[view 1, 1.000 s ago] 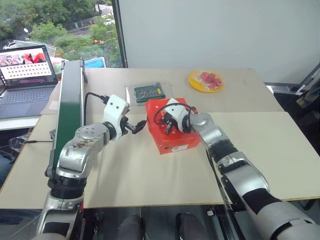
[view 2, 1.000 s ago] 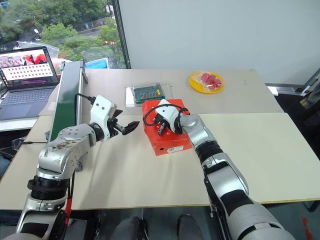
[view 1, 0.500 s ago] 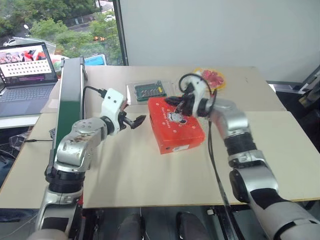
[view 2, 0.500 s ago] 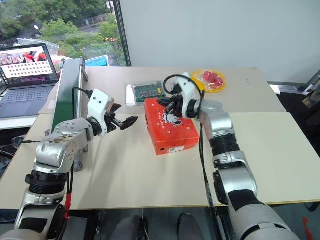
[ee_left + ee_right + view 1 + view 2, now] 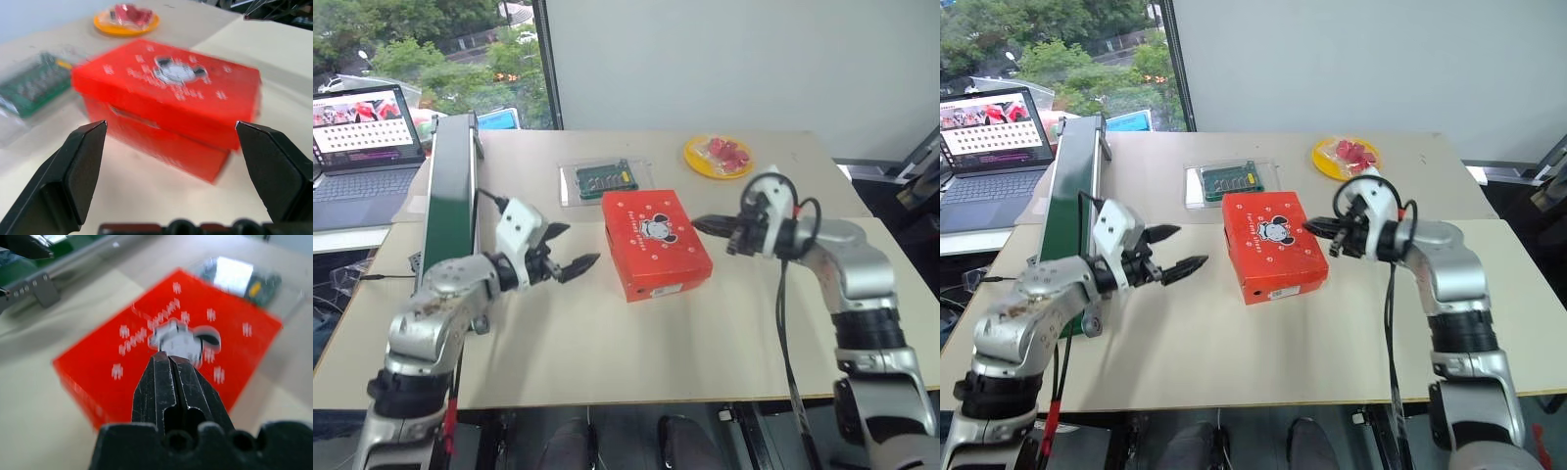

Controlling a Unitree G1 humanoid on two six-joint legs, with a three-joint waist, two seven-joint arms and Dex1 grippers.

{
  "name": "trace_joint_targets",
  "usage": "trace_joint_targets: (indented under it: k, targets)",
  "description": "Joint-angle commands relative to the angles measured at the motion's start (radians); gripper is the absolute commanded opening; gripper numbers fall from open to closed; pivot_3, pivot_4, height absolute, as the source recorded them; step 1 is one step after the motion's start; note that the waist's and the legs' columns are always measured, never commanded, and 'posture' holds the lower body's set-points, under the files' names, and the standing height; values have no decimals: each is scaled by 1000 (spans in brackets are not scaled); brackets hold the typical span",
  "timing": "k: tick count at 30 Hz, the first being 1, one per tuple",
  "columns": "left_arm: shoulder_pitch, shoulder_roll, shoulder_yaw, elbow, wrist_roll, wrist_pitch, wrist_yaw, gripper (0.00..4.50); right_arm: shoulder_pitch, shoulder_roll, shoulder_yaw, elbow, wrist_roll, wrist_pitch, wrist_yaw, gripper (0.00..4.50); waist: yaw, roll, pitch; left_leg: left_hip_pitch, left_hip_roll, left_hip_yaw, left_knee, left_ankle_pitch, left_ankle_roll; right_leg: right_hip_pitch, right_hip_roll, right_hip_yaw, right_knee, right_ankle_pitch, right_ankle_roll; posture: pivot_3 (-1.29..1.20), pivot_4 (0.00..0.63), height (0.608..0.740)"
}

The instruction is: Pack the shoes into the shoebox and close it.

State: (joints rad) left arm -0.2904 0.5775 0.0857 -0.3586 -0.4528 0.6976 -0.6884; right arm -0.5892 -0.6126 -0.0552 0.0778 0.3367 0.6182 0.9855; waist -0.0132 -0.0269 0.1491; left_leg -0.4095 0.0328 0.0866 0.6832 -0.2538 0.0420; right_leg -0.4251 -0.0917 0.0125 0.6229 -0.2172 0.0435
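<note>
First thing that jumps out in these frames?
The bright orange-red shoebox, lid shut, sits mid-table with a cartoon mouse printed on top. The left gripper hangs open on one side of it and the right gripper is shut on the other, neither touching it. Behind the box lie a clear tray with a green case of small tools and a yellow plate of red pieces.
</note>
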Motion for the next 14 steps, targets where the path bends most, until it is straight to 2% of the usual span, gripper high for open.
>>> trace_joint_targets:
  k: [1, 8, 14]
  targets:
    - [22, -13, 33, -54, -21, -46, 9, 4500, 51, -38, -16, -77, 3, -11, -13, 51, 0, 0, 0, 0, 0, 0, 0, 0, 0, 0, 0, 0, -1, 0, 0, 0, 150, 740]
    - [39, -27, 14, -19, -2, -91, 17, 4500, 104, -31, -47, -97, 36, -4, -58, 51, 1, 0, 0, 2, 0, 0, 0, 0, 0, 1, 0, 0, -2, -1, 0, 0, 150, 740]
    - [11, -22, -52, 76, 85, -148, 26, 4500, 140, -28, -40, -87, 41, -11, -87, 51, 3, 0, 0, 2, -1, 0, 0, 0, 0, 2, 0, 0, -3, -1, 0, 0, 150, 740]
